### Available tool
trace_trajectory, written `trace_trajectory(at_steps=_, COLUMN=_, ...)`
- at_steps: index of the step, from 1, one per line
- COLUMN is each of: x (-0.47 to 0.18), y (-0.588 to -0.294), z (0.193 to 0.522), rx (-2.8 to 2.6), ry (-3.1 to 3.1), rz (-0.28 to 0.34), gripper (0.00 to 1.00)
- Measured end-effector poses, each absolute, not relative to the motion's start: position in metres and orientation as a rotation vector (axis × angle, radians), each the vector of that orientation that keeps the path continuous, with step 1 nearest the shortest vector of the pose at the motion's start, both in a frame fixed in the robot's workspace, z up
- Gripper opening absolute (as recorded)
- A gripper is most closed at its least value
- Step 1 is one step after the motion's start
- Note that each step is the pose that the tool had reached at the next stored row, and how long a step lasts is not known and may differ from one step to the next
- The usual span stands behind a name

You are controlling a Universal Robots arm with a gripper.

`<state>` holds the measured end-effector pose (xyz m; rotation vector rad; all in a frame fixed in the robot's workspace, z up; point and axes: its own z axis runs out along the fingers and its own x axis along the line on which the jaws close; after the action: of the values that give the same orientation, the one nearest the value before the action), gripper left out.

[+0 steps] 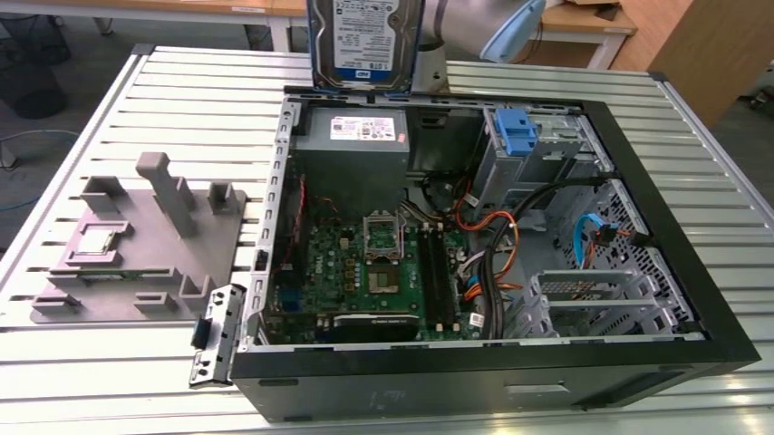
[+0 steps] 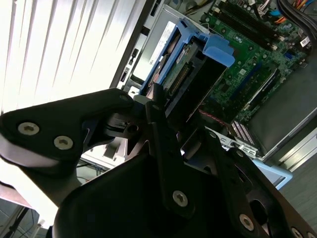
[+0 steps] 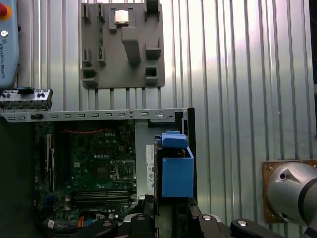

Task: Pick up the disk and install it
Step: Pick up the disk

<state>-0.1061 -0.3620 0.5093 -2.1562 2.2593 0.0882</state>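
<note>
**Position of the work.** The disk (image 1: pixel 362 41) is off the tabletop (image 1: pixel 194 100) and in the air. It stands upright on edge with its label facing the exterior view. It hangs above the far rim of the open computer case (image 1: pixel 629 181), over the grey power-supply box (image 1: pixel 362 136). It sits in no bay. The blue latch (image 1: pixel 514 136) lies to the exterior view's right of it, inside the case at the far side. The motherboard (image 1: pixel 362 272) is nearer and lower.

**Claw.** In the second wrist view the claw (image 2: pixel 183 114) is closed onto the disk, with a black finger on each side of the body. The blue carrier frame (image 2: pixel 218 49) projects beyond the fingers.

**Other items.** A grey moulded fixture (image 1: pixel 145 236) rests on the tabletop at the exterior view's left, well apart from the case.

**Handling assessment.**
- The drive looks rigid and probably dense for its size.
- The metal faces are likely smooth, so a light grip could slip.
- It should be treated as sensitive to shock, with no knocks against the case rim.
- The connector edge seen in the second wrist view is best left untouched.
- The soundest hold appears to be across the long side edges, on or beside the plastic frame.
</note>
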Motion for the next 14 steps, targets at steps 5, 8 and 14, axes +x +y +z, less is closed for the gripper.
trace_trajectory(at_steps=5, x=-0.101, y=-0.362, z=0.509, rx=-2.156, ry=2.259, rz=0.088, gripper=0.35)
trace_trajectory(at_steps=8, x=-0.097, y=-0.362, z=0.509, rx=-2.156, ry=2.259, rz=0.088, gripper=0.35)
trace_trajectory(at_steps=14, x=-0.09, y=-0.362, z=0.509, rx=-2.156, ry=2.259, rz=0.088, gripper=0.35)
